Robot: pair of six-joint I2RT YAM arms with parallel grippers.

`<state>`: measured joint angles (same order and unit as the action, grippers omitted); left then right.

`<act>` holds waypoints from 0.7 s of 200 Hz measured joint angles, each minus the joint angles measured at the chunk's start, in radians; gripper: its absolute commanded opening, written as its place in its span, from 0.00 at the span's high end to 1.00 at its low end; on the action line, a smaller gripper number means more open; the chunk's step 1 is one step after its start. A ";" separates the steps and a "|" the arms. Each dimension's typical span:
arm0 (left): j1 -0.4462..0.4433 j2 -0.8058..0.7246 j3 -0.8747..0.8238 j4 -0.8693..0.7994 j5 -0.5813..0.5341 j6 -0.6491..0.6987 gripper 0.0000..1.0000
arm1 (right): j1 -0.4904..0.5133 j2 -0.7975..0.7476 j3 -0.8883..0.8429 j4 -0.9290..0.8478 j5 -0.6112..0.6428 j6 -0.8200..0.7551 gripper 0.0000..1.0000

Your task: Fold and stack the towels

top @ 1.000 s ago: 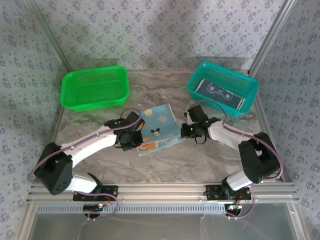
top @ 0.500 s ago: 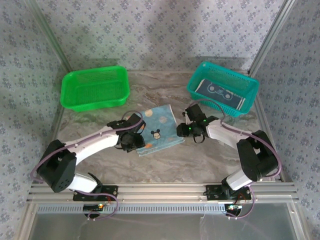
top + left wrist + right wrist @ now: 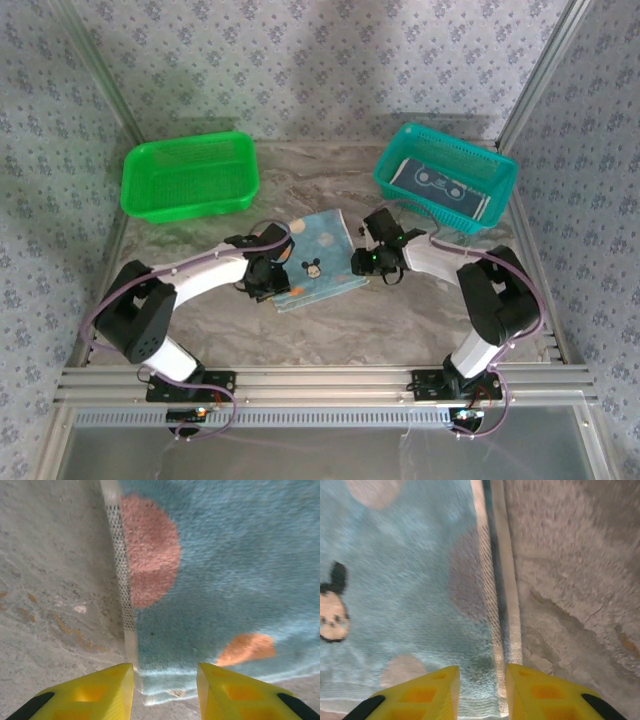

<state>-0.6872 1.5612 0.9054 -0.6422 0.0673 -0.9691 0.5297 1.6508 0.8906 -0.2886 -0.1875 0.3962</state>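
one towel between left end effector and right end effector

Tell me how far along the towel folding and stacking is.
Done: the light blue towel lies flat on the table, its right edge doubled, so it looks folded. In hand: the left pincer and right pincer stand open over its left and right edges, gripping nothing. Left: the light blue towel has yet to join the dark cloth already folded in the teal basket, and no stack shows yet.
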 measured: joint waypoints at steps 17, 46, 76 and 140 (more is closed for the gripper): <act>0.000 0.027 -0.007 0.000 -0.003 0.010 0.66 | 0.014 0.007 -0.019 0.005 -0.002 0.000 0.73; 0.023 0.043 -0.019 -0.012 -0.014 0.049 0.69 | 0.055 -0.008 -0.043 0.035 -0.004 0.026 0.74; 0.057 0.037 -0.022 -0.024 -0.022 0.087 0.69 | 0.105 -0.036 -0.074 0.043 0.001 0.063 0.75; 0.065 -0.056 -0.053 -0.065 -0.053 0.088 0.76 | 0.124 -0.054 -0.077 0.030 0.035 0.095 0.83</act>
<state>-0.6224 1.5047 0.8524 -0.7071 0.0139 -0.8810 0.6540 1.5967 0.8139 -0.2584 -0.1524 0.4908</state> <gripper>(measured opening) 0.240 0.174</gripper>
